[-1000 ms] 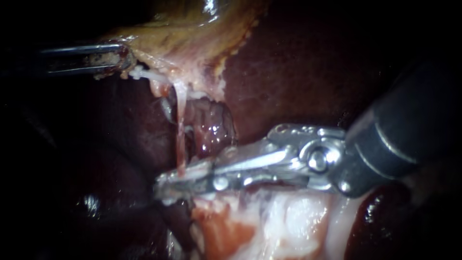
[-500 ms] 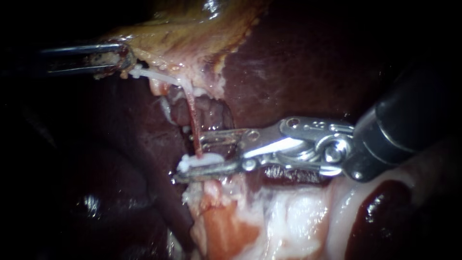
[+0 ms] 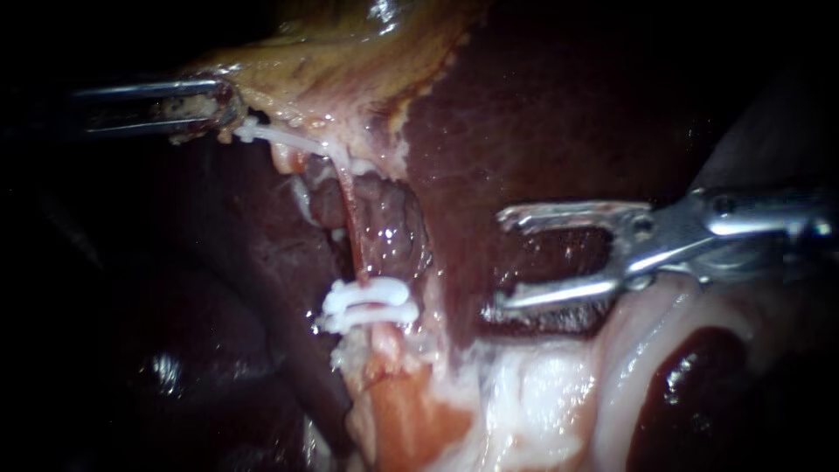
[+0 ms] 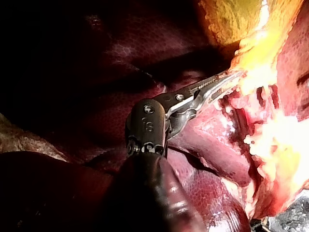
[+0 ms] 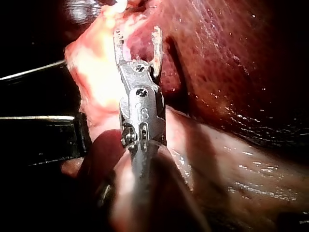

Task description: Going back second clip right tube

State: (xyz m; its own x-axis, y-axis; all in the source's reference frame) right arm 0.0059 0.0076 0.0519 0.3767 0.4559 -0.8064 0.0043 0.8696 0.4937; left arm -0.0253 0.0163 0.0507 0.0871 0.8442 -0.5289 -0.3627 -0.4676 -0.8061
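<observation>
Two white clips (image 3: 367, 302), one just above the other, sit across a thin reddish tube (image 3: 353, 229) that runs down from the yellowish gallbladder (image 3: 350, 61). My right instrument (image 3: 504, 258) is off to the right of the clips over the dark liver (image 3: 542, 114), its jaws open and empty. The right wrist view shows the same forked open jaws (image 5: 137, 34) ahead of pale tissue. At the upper left, my left instrument (image 3: 218, 107) has its jaws shut on the gallbladder's pale edge and holds it taut. In the left wrist view its jaws (image 4: 227, 79) bite into the yellow tissue.
Pale whitish and orange tissue (image 3: 524, 393) lies below the clips and under the right instrument. A glossy dark red lobe (image 3: 699, 385) sits at the lower right. Dark liver (image 3: 236, 253) lies left of the tube.
My right instrument's jaws have opened, left the second white clip on the tube and drawn back to the right. The left instrument has not moved.
</observation>
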